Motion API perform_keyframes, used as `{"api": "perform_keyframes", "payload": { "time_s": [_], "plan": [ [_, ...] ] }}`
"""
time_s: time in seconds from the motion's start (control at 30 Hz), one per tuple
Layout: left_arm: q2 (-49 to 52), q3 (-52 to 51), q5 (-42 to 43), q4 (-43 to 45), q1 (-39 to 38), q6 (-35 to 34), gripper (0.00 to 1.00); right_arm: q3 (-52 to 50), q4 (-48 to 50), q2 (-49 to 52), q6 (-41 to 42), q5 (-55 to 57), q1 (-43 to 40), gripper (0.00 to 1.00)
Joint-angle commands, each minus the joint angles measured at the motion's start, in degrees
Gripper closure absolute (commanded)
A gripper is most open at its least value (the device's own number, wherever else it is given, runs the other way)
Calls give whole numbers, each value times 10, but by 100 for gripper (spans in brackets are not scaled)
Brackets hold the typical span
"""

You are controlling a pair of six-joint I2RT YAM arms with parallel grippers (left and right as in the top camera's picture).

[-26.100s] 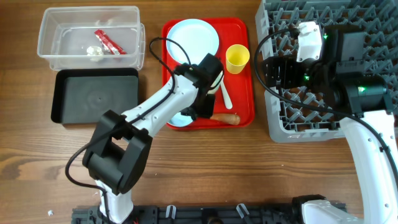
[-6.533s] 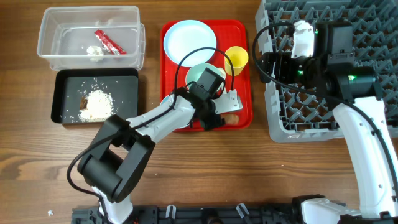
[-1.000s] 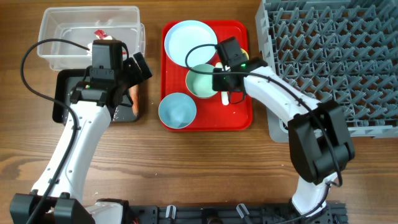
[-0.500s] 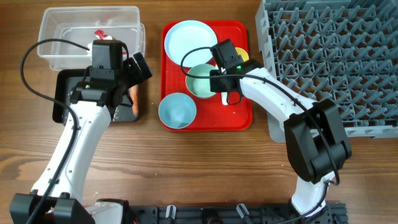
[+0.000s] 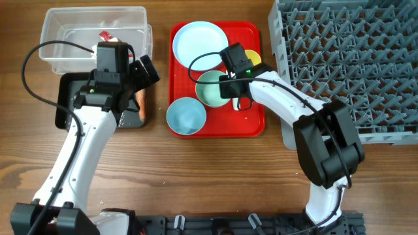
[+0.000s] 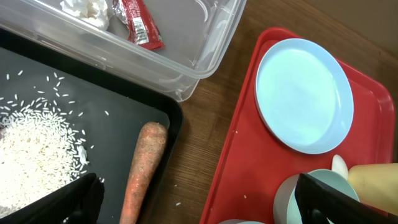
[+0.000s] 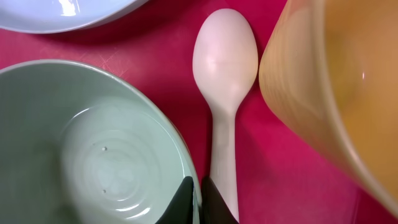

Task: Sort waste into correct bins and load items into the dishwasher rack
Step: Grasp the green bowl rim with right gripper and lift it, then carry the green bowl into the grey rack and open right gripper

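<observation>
A: Where are the rack and bins placed?
B: The grey rack (image 5: 346,65) is set far right. The clear tub (image 5: 65,55) is seen far left, and the black tray (image 5: 65,108) with rice (image 6: 31,168) and carrot (image 6: 143,171) just nearer.
A: And the grippers?
B: The right gripper (image 7: 196,199) is clamped on the green bowl (image 7: 93,155) rim, beside the spoon (image 7: 225,62). The left gripper (image 6: 199,196) is held wide apart above the black tray.
</observation>
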Motion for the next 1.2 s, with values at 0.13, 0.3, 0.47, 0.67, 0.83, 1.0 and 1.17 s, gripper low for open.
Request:
{"api": "perform_keyframes", "payload": {
  "time_s": [0.13, 0.3, 0.47, 0.67, 0.83, 1.0, 1.17],
  "plan": [
    [3, 1, -7, 2, 2, -9, 0, 9, -38, -96, -11, 92, -1, 96],
    [3, 1, -8, 2, 2, -10, 0, 9, -59, -173, -10, 98, -1, 96],
    [3, 1, -7, 2, 2, -10, 0, 9, -80, -238, -11, 126, -1, 96],
    [3, 1, -8, 2, 2, -10, 0, 9, -62, -256, -64, 402, -9, 96],
    [3, 1, -8, 2, 2, -9, 0, 9, 57, -254, -201, 598, -52, 96],
    [3, 1, -8, 2, 2, -10, 0, 9, 261, -226, -528, 520, -116, 96],
    [3, 1, -7, 2, 2, -10, 0, 9, 443, -144, -868, 483, -162, 96]
  ]
}}
